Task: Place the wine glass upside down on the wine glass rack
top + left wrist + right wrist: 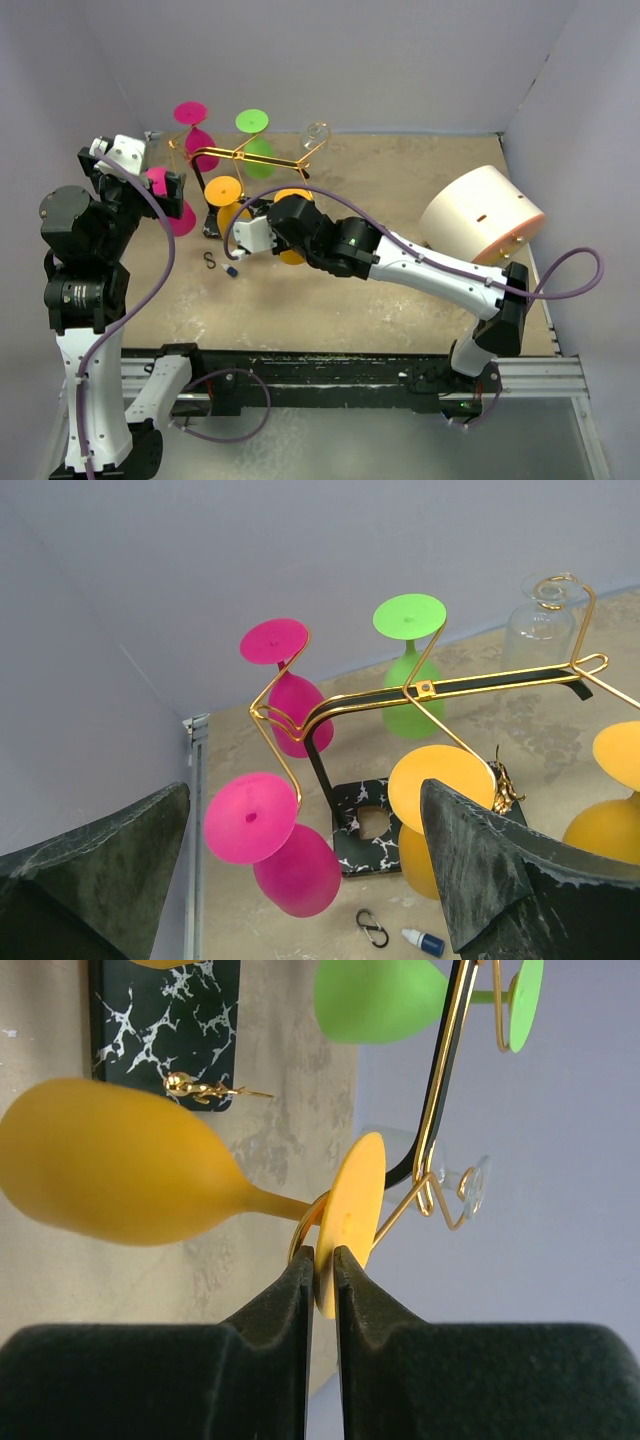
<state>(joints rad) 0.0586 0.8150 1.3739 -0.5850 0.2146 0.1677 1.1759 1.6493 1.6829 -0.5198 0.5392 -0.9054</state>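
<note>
The wine glass (140, 1175) is a matt yellow-orange all over, with a long egg-shaped bowl, a thin stem and a flat round foot. It hangs on the wine glass rack (430, 690), a stand of thin gold wire on a black base with white marbling. It is out toward the rack's right side, where a gold wire loop closes round the stem just behind the foot.

From above, the foot faces up and the bowl sits below it. The glass is therefore upside down with its long axis roughly upright, though the arm hides most of it in that view. In the right wrist view the camera is rolled, so the bowl appears at the left and the foot edge-on at the right.

The right gripper (323, 1255) meets the foot at its rim. The edge of the disc dips into the narrow slot between the two dark fingers, and the bowl and stem lie clear of them, off to one side. The jaws stand nearly together. I cannot tell whether the pads pinch the rim or sit just clear of it.

The left gripper (305, 800) hangs off the rack's left side, well apart from the yellow glass. Its jaws are spread wide with nothing between them.
</note>
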